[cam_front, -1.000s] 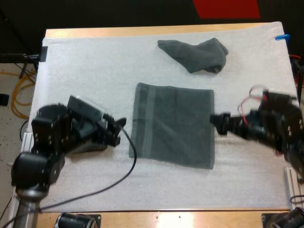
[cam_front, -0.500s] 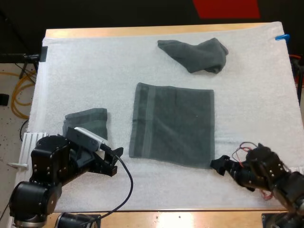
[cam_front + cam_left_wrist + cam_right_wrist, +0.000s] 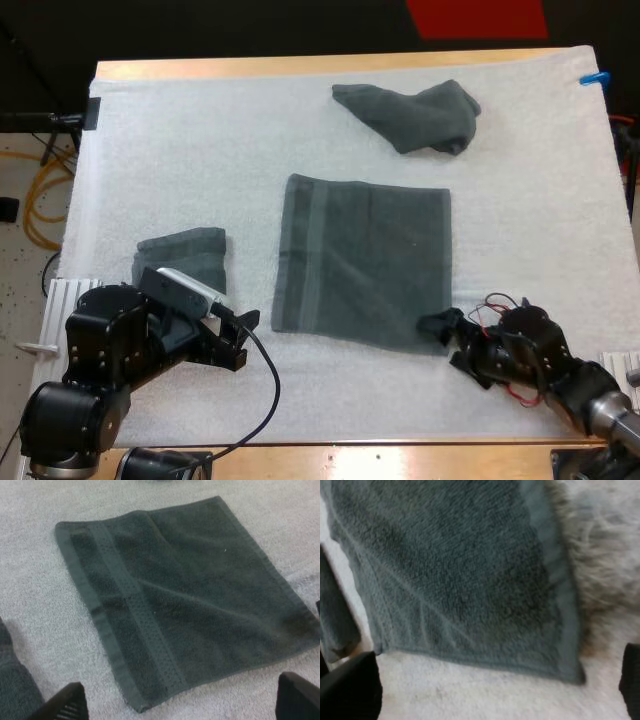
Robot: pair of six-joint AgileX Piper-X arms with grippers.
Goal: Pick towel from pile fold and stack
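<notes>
Matting [image 3: 200, 150], white and nubbly, covers nearly the whole wooden table [image 3: 300, 68]. The table's bare edge shows as a strip on the far side of the flat towel [image 3: 365, 262]. Off the table, well to the left of that towel, is pale floor [image 3: 20, 240] with yellow cords [image 3: 45, 195] looped on it.

Towels number three, all dark grey-green. The flat towel lies spread out mid-matting. One crumpled towel [image 3: 410, 115] lies beyond its far edge and apart from it. One small folded towel [image 3: 185, 255] lies to its left, not touching.

Grippers number two. The left gripper [image 3: 243, 340] sits just off the flat towel's near left corner, fingers [image 3: 62, 705] spread wide and holding nothing. The right gripper [image 3: 450, 342] is at the near right corner, its fingers [image 3: 350, 685] likewise parted, with the corner lying between them ungripped.
</notes>
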